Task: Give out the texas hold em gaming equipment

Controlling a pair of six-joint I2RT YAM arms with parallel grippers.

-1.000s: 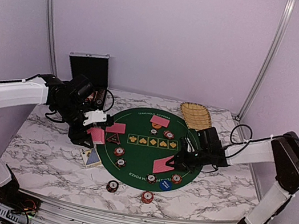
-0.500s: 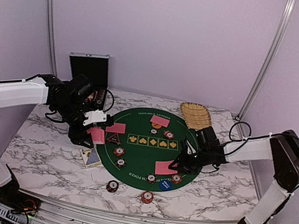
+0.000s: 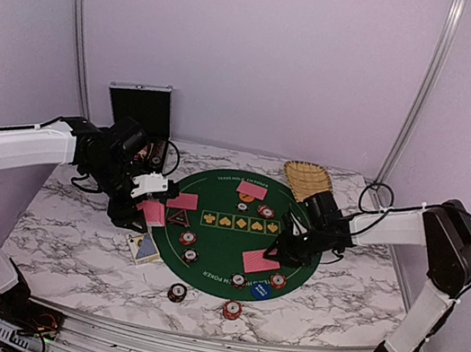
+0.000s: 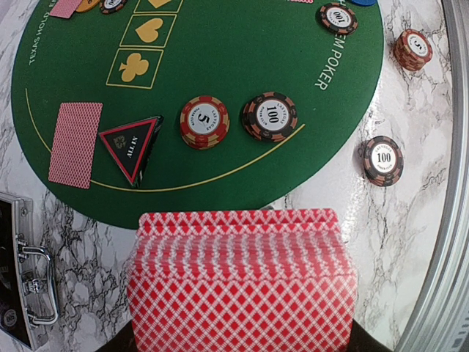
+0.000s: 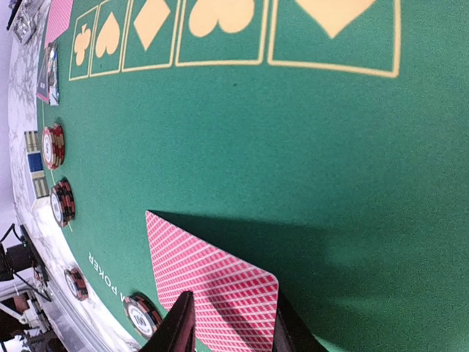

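Both arms are the same build. Left arm (image 3: 21,147) and right arm (image 3: 390,229) have white shells on the long links and bulky black housings at the joints. Thin black cables (image 3: 370,198) run along each arm and loop loose off the right forearm. Left hand (image 3: 152,211) is black with a white block on it. Right hand (image 3: 281,252) is all black, with matte fingertips (image 5: 182,328). Bases (image 3: 27,313) are dark.
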